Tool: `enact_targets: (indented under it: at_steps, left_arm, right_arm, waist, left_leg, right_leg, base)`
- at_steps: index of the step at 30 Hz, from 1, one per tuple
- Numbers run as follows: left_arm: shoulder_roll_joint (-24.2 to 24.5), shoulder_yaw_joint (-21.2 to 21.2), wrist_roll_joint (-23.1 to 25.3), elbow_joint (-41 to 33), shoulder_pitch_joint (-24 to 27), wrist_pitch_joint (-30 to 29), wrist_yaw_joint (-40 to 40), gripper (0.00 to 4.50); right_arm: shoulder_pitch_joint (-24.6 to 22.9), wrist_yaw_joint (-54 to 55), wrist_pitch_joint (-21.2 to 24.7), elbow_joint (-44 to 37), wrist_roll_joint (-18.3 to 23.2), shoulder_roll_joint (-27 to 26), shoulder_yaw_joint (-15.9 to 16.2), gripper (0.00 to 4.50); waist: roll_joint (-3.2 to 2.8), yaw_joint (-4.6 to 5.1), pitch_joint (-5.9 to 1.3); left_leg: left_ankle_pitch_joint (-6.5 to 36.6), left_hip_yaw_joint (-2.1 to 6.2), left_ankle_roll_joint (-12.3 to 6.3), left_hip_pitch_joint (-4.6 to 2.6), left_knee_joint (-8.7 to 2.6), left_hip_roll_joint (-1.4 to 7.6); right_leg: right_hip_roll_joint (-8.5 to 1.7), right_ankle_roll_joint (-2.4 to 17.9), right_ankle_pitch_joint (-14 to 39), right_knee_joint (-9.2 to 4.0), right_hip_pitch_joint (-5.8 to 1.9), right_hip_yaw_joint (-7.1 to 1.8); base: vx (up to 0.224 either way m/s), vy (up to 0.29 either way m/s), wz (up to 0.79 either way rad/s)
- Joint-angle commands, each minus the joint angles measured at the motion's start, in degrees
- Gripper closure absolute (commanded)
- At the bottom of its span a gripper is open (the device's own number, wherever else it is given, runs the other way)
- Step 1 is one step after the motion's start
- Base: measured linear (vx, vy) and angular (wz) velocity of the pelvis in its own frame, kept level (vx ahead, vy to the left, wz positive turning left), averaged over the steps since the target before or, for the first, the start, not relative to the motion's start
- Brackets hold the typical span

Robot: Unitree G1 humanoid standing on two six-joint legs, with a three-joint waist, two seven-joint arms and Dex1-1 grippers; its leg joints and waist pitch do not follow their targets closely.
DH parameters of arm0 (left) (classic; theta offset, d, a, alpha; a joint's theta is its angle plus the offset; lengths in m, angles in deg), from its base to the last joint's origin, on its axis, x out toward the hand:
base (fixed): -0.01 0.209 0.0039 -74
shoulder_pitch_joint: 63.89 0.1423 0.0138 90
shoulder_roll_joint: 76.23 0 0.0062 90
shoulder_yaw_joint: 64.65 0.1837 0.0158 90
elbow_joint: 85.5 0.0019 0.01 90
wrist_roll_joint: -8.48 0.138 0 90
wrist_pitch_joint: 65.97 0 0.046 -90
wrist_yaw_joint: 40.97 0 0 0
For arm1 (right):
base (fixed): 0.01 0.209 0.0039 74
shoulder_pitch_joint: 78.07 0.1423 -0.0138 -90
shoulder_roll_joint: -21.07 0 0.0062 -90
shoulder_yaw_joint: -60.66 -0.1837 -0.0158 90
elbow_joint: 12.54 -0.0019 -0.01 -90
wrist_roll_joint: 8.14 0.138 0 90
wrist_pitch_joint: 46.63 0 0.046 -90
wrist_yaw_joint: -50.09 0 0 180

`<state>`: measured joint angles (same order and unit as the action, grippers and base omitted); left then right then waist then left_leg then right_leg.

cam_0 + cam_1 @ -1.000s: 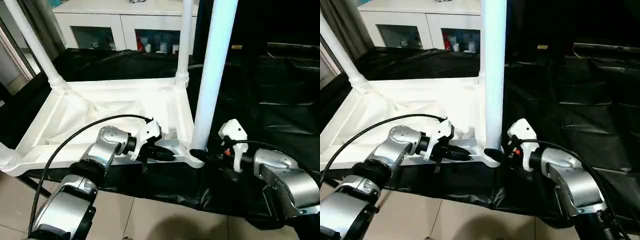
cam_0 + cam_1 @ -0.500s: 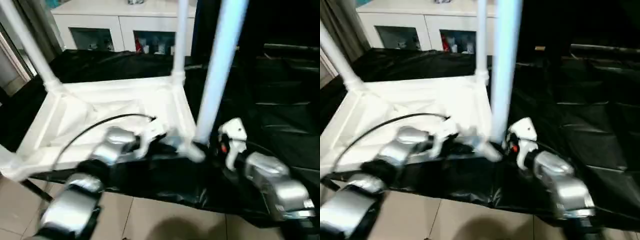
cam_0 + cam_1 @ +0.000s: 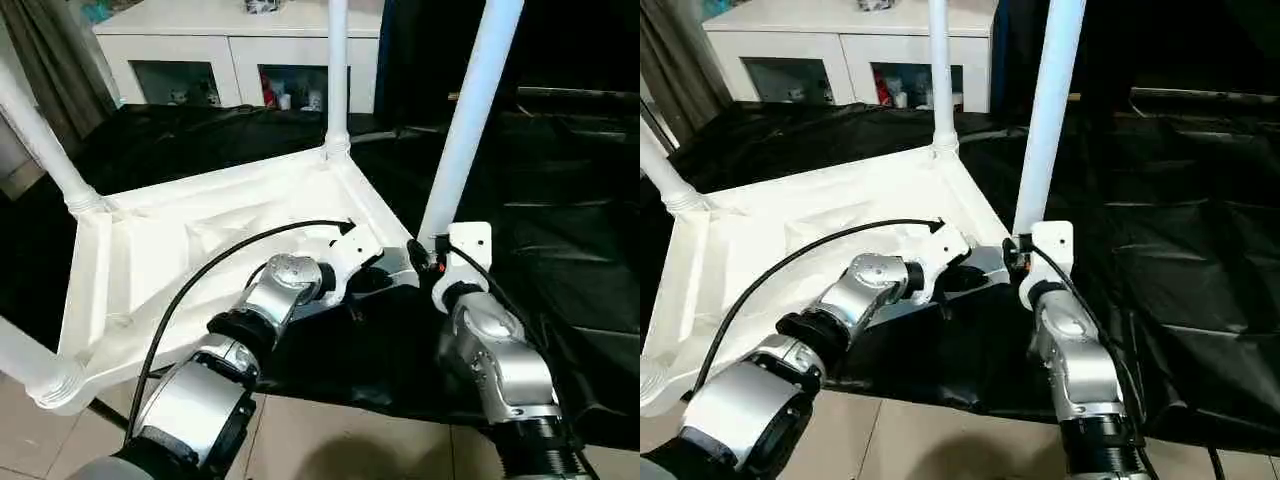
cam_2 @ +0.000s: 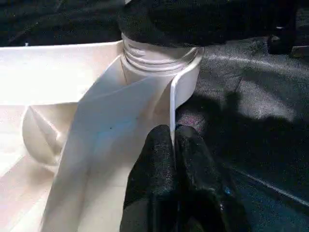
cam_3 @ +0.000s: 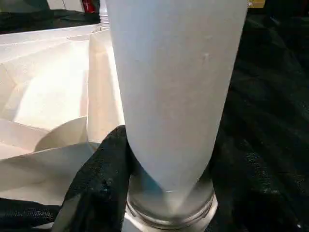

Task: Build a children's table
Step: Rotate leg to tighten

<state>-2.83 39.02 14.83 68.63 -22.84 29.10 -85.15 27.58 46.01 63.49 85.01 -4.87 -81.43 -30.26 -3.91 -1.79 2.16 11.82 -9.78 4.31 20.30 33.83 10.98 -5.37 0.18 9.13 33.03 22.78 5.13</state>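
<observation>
table top (image 3: 180,250) upside down on sheet (image 3: 560,230), legs (image 3: 470,110) up, cabinet (image 3: 240,50) behind

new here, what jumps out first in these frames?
An upside-down white table top lies on black sheeting, its legs pointing up from the corners. At the near corner, the right claw is at the base of the closest leg, while the left claw is shut on the top's thin rim beside that socket. A white glass-door cabinet stands behind.
</observation>
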Motion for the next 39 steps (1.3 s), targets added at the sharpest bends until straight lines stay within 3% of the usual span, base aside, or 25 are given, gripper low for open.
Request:
enact_targets:
  at_steps: [1,2,3,5,7,9,11,14,15,16,18,19,21,23,24,25,27,29,31,34,36,37,38,39]
  left_arm:
    - [1.1,-0.4,0.6,0.8,-1.3,1.8,1.7,4.50]
    - [1.2,-0.6,0.6,1.2,-1.4,2.0,2.2,4.50]
    - [1.2,-0.6,0.6,1.2,-1.4,2.0,2.3,4.50]
    - [1.4,-1.6,-0.7,1.0,-1.7,1.8,0.7,3.93]
    - [1.4,-2.2,-2.0,0.3,-1.6,1.7,-2.2,3.93]
    - [1.2,-4.3,-4.9,-1.5,-1.4,1.7,-5.5,3.90]
    - [1.4,-4.3,-4.9,-1.9,-1.3,2.4,-6.2,3.58]
    - [2.8,-4.0,-5.2,-3.9,-0.4,3.6,-8.3,3.52]
    - [3.4,-4.1,-5.4,-4.9,0.0,3.7,-9.2,3.32]
    - [6.6,-4.3,-7.2,-10.3,2.6,0.8,-13.8,3.11]
    - [8.0,-4.4,-7.8,-12.8,3.8,-0.8,-15.6,3.11]
    - [10.3,-4.0,-8.6,-18.0,6.1,-3.4,-18.6,3.05]
    - [13.0,-3.5,-9.7,-25.1,9.1,-7.4,-21.8,2.94]
    - [18.1,-2.4,-11.1,-35.8,13.6,-13.4,-26.1,2.71]
    - [18.8,-2.3,-11.4,-37.2,14.2,-14.3,-26.6,2.66]
    - [21.8,-2.1,-12.3,-42.9,16.8,-17.8,-28.5,2.48]
    - [24.4,-2.1,-12.1,-46.1,18.6,-19.5,-29.2,2.35]
    - [27.1,-2.2,-11.5,-49.5,20.7,-21.3,-29.3,2.25]
    - [29.0,-2.3,-10.6,-51.4,22.2,-22.2,-29.2,1.97]
    - [32.5,-2.9,-9.1,-56.4,25.7,-25.4,-28.4,1.81]
    - [33.5,-2.8,-8.1,-57.7,26.8,-26.5,-27.9,1.54]
    - [34.6,-2.5,-7.9,-59.4,27.6,-28.2,-27.4,1.54]
    - [36.0,-1.7,-6.9,-60.4,28.5,-29.0,-27.3,1.40]
    - [36.8,-1.5,-6.3,-60.8,29.0,-29.5,-26.8,1.40]
  right_arm:
    - [-0.8,-1.0,0.1,1.1,1.1,-1.1,1.5,2.50]
    - [-1.1,-0.9,-0.5,0.8,1.4,-1.4,1.2,1.95]
    - [-1.1,-0.9,-0.5,0.8,1.4,-1.4,1.2,1.95]
    - [-1.4,-2.1,-0.6,-0.5,1.5,-1.1,1.3,1.76]
    - [-1.5,-2.5,-0.1,-1.4,1.4,-0.5,1.2,1.66]
    - [-1.6,-2.6,0.6,-2.7,1.4,0.2,0.6,1.55]
    - [-1.7,-2.5,0.5,-3.2,1.4,0.4,0.4,1.28]
    - [-2.6,-3.1,1.6,-6.3,1.1,1.9,0.4,1.17]
    - [-3.1,-3.3,2.2,-7.7,1.0,2.5,0.4,0.93]
    - [-6.2,-6.3,5.1,-13.1,1.8,5.0,0.9,0.81]
    - [-7.6,-7.9,6.1,-15.1,2.3,6.1,1.2,0.81]
    - [-9.5,-10.1,7.6,-17.8,4.1,7.2,1.1,0.57]
    - [-11.3,-12.6,9.3,-20.4,6.1,8.7,1.2,0.47]
    - [-13.2,-17.8,10.3,-23.6,7.9,12.3,3.1,0.36]
    - [-13.4,-18.4,10.3,-23.9,8.1,12.7,3.4,0.26]
    - [-14.1,-20.6,10.4,-25.2,9.0,14.1,4.2,0.05]
    - [-14.0,-21.9,10.1,-25.5,9.9,14.2,4.8,0.01]
    - [-13.6,-22.7,10.0,-25.5,10.4,13.9,5.4,0.00]
    - [-12.6,-23.3,9.6,-24.4,10.4,13.0,6.6,0.00]
    - [-8.3,-23.1,8.1,-18.7,9.5,9.1,8.7,0.33]
    - [-6.3,-22.7,6.9,-15.8,8.6,7.9,9.4,0.46]
    - [-5.2,-22.5,6.3,-14.4,8.3,7.6,9.8,0.46]
    - [-3.5,-22.2,5.3,-11.7,8.1,6.6,9.9,0.72]
    - [-2.0,-21.2,4.2,-9.3,7.8,5.6,9.7,0.72]
  waist:
    - [0.77,0.14,-3.19]
    - [0.87,0.09,-3.16]
    - [0.87,0.09,-3.16]
    - [0.88,0.01,-3.14]
    - [1.00,0.08,-3.16]
    - [1.08,0.11,-3.39]
    - [1.13,0.05,-3.43]
    - [1.08,-0.11,-3.64]
    - [1.23,-0.09,-3.59]
    - [1.15,-0.13,-3.67]
    - [1.45,-0.51,-3.40]
    - [1.43,-0.39,-3.52]
    - [1.41,-0.30,-3.43]
    - [1.08,-0.58,-3.28]
    - [1.03,-0.46,-3.15]
    - [0.57,-0.40,-3.10]
    - [0.75,0.02,-2.75]
    - [0.75,-0.09,-2.53]
    - [0.99,-0.01,-2.42]
    - [1.37,0.24,-2.07]
    - [1.49,0.62,-1.87]
    - [1.31,0.39,-2.06]
    - [1.62,0.28,-2.04]
    - [1.58,0.37,-1.99]
  left_leg:
    - [11.5,0.36,-3.84,0.22,-4.15,1.09]
    - [11.3,0.36,-3.96,0.23,-4.18,1.12]
    - [11.3,0.36,-3.96,0.23,-4.18,1.12]
    - [10.9,0.37,-4.28,0.23,-4.22,1.19]
    - [10.4,0.43,-4.40,0.39,-4.25,1.22]
    - [9.2,0.36,-4.50,0.41,-4.08,1.27]
    - [7.8,0.31,-5.21,0.53,-3.97,1.30]
    - [6.3,0.32,-6.11,0.44,-3.78,1.42]
    - [5.3,0.35,-6.63,0.53,-3.75,1.45]
    - [4.5,0.26,-7.12,0.45,-3.61,1.40]
    - [3.7,0.18,-8.47,0.78,-3.62,1.62]
    - [4.3,0.19,-8.50,0.56,-3.69,1.64]
    - [5.0,0.07,-8.21,0.51,-3.70,1.67]
    - [6.1,0.31,-6.82,0.24,-4.05,2.30]
    - [6.6,0.30,-6.51,0.37,-4.17,2.40]
    - [8.8,0.30,-5.32,-0.01,-4.35,2.44]
    - [10.5,0.21,-4.31,0.20,-4.59,2.20]
    - [13.2,0.17,-2.68,-0.27,-4.72,2.00]
    - [13.2,0.32,-2.09,-0.08,-4.93,1.96]
    - [14.5,0.52,-1.18,-0.07,-5.21,1.85]
    - [14.5,0.62,-0.69,0.12,-5.40,1.86]
    - [14.2,0.48,-0.21,-0.52,-5.18,2.01]
    - [12.8,0.33,-0.42,-0.65,-5.05,2.02]
    - [12.0,0.32,-0.59,-0.36,-5.15,1.90]
  right_leg:
    - [-2.94,9.5,19.1,-4.80,-3.19,-2.28]
    - [-2.96,9.4,19.4,-4.80,-3.16,-2.29]
    - [-2.96,9.4,19.4,-4.80,-3.16,-2.29]
    - [-3.00,9.4,19.5,-4.79,-3.11,-2.31]
    - [-3.03,9.5,18.8,-4.72,-3.25,-2.29]
    - [-3.08,10.5,16.4,-4.41,-3.26,-2.37]
    - [-3.05,11.6,13.6,-4.07,-3.28,-2.38]
    - [-3.01,12.3,10.4,-3.52,-3.35,-2.47]
    - [-3.00,12.7,8.6,-3.28,-3.45,-2.53]
    - [-2.97,13.2,6.9,-3.01,-3.38,-2.57]
    - [-3.02,13.5,5.3,-2.71,-3.68,-2.76]
    - [-3.14,13.5,6.3,-2.68,-3.70,-2.68]
    - [-3.08,13.5,8.6,-2.98,-3.35,-2.68]
    - [-3.18,13.6,9.8,-2.70,-3.37,-2.75]
    - [-3.08,13.3,10.2,-2.65,-3.34,-2.81]
    - [-3.08,12.9,12.1,-2.80,-3.01,-2.78]
    - [-2.79,12.2,13.8,-3.09,-2.88,-2.83]
    - [-2.98,10.5,19.8,-3.81,-2.59,-2.89]
    - [-2.79,9.8,20.5,-3.70,-2.47,-2.93]
    - [-2.88,8.7,23.7,-3.94,-2.18,-2.88]
    - [-2.79,8.8,23.5,-3.89,-2.11,-2.88]
    - [-2.80,8.9,22.0,-3.87,-1.84,-3.03]
    - [-2.68,10.3,18.1,-3.37,-1.63,-3.25]
    - [-2.46,10.8,16.6,-3.19,-1.90,-3.21]
  base:
    - [0.000,0.000,0.00]
    - [0.000,0.000,0.00]
    - [0.000,0.000,0.00]
    - [0.000,0.000,0.00]
    - [0.000,0.000,0.00]
    - [0.000,0.000,0.00]
    - [0.000,0.000,0.00]
    - [0.000,0.000,0.00]
    - [0.000,0.000,0.00]
    - [0.000,0.000,0.00]
    - [0.000,0.000,0.00]
    - [0.000,0.000,0.00]
    - [0.000,0.000,0.00]
    - [0.000,0.000,0.00]
    - [0.000,0.000,0.00]
    - [0.000,0.000,0.00]
    - [0.000,0.000,0.00]
    - [0.000,0.000,0.00]
    - [0.000,0.000,0.00]
    - [0.000,0.000,0.00]
    - [0.000,0.000,0.00]
    - [0.000,0.000,0.00]
    - [0.000,0.000,0.00]
    - [0.000,0.000,0.00]
